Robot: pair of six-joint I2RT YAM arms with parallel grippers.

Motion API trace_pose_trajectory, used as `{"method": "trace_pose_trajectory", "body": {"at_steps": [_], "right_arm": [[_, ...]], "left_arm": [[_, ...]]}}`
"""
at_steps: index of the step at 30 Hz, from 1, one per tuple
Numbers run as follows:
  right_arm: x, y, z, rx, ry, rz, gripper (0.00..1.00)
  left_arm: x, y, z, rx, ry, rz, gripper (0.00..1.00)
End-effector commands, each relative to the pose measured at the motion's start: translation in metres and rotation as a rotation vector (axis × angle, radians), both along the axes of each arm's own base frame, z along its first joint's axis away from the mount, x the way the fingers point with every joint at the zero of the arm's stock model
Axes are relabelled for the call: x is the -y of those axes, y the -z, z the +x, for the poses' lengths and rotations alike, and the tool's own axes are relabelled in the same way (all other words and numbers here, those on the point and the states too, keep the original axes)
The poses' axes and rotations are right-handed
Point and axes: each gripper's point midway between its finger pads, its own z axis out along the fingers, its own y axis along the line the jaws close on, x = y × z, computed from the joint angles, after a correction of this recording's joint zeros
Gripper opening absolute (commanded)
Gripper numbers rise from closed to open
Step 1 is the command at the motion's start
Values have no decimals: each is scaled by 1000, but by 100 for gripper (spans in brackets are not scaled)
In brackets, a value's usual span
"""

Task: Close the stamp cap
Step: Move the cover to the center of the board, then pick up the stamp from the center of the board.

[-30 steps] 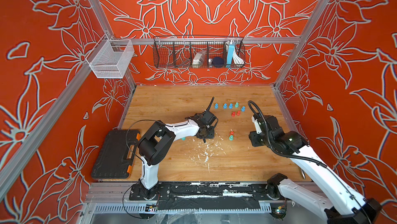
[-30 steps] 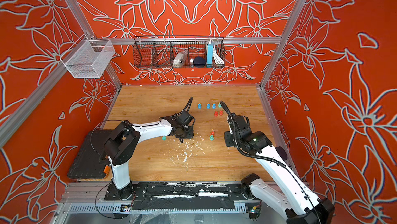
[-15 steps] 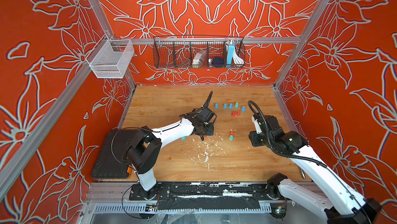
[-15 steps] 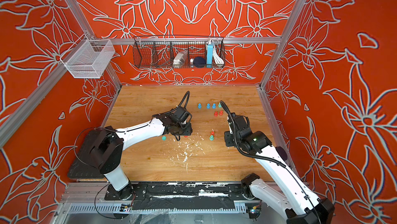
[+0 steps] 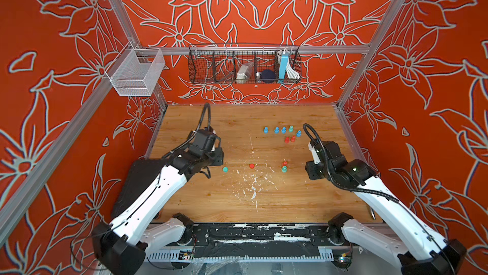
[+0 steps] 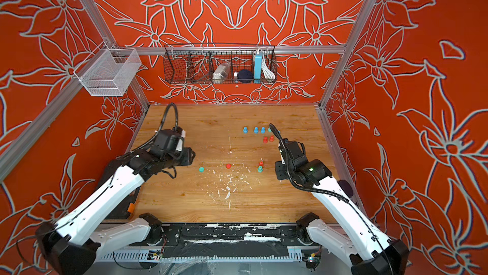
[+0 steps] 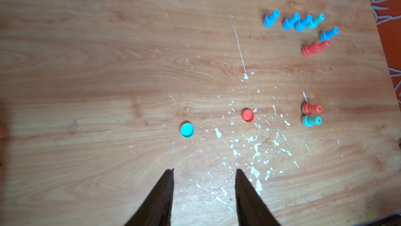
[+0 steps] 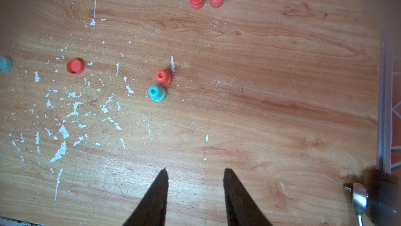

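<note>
Two loose caps lie on the wooden table: a teal cap [image 5: 225,169] [image 7: 187,130] and a red cap [image 5: 252,166] [image 7: 247,115]. To their right a red stamp [image 5: 284,163] [image 8: 163,78] and a teal stamp [image 5: 284,169] [image 8: 156,93] stand upright, touching each other. My left gripper [image 7: 204,170] is open and empty, hovering left of the teal cap. My right gripper [image 8: 195,169] is open and empty too, right of the two stamps. Neither gripper touches anything.
More blue stamps [image 5: 276,129] and red stamps [image 5: 290,139] stand in a cluster at the back right. A black case [image 5: 137,178] lies at the left edge under my left arm. White flecks [image 5: 253,186] cover the table's middle. A wire basket [image 5: 244,65] hangs on the back wall.
My left arm has swung back to the left, away from the table's middle, and the red cap now lies uncovered. The right arm has not moved.
</note>
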Motion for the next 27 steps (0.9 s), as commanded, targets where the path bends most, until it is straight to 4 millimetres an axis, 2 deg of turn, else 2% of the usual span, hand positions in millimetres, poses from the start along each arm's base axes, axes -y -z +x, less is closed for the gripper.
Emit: {"method": "trace_pose_trajectory", "body": {"at_steps": [1, 4, 5, 7, 14, 18, 24, 27], "right_arm": [[2, 8, -2, -25, 13, -16, 45], [1, 14, -2, -55, 9, -30, 45], [0, 15, -1, -63, 8, -33, 45], [0, 19, -1, -81, 4, -43, 45], [0, 30, 6, -131, 21, -95, 45], [-9, 45, 12, -171, 31, -74, 44], [-19, 52, 36, -204, 29, -113, 44], [-30, 63, 46, -233, 20, -108, 44]], "left_arm": [[-31, 17, -28, -65, 2, 86, 47], [-39, 40, -38, -96, -24, 48, 47], [-36, 43, -39, -86, -9, 27, 47], [-35, 35, -37, -55, -3, 21, 47], [-33, 32, -36, -23, 16, 3, 47], [-38, 21, -39, 29, -5, 9, 48], [-38, 17, -41, 48, -1, -2, 48], [-37, 15, -42, 55, 2, -9, 47]]}}
